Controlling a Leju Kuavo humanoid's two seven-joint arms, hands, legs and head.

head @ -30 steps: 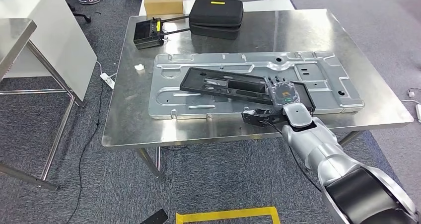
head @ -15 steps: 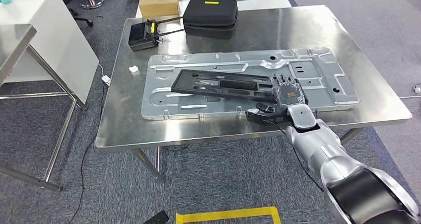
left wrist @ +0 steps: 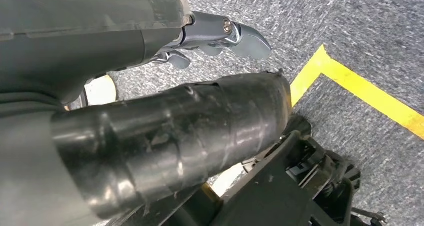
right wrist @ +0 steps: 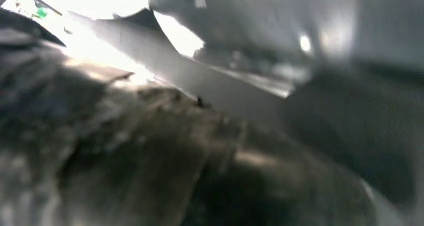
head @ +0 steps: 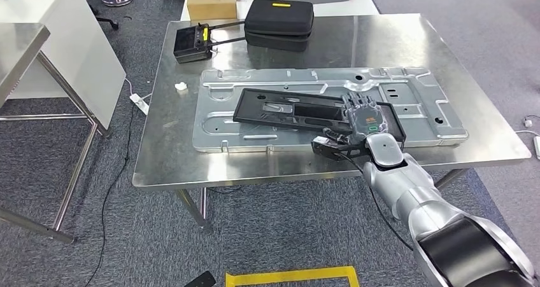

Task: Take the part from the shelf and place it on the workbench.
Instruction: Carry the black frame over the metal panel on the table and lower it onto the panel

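Grey carpet (head: 286, 236) covers the floor, with a strip of yellow tape (head: 293, 275) marked on it close to the robot. Just beyond stands a steel workbench (head: 165, 153). From the near right, the right hand (head: 364, 119) reaches over the bench edge and lies flat on the right end of a long black part (head: 286, 109), fingers laid over the top; whether it grips the part or merely rests on it I cannot tell. That part lies on a large grey metal plate (head: 420, 102) spread across the bench. Farther back sit a black case (head: 279, 21) and a small black device (head: 191, 44), then a cardboard box (head: 209, 4). At the left wrist, the left hand (left wrist: 220, 33) hangs above the carpet, fingers curled in and holding nothing
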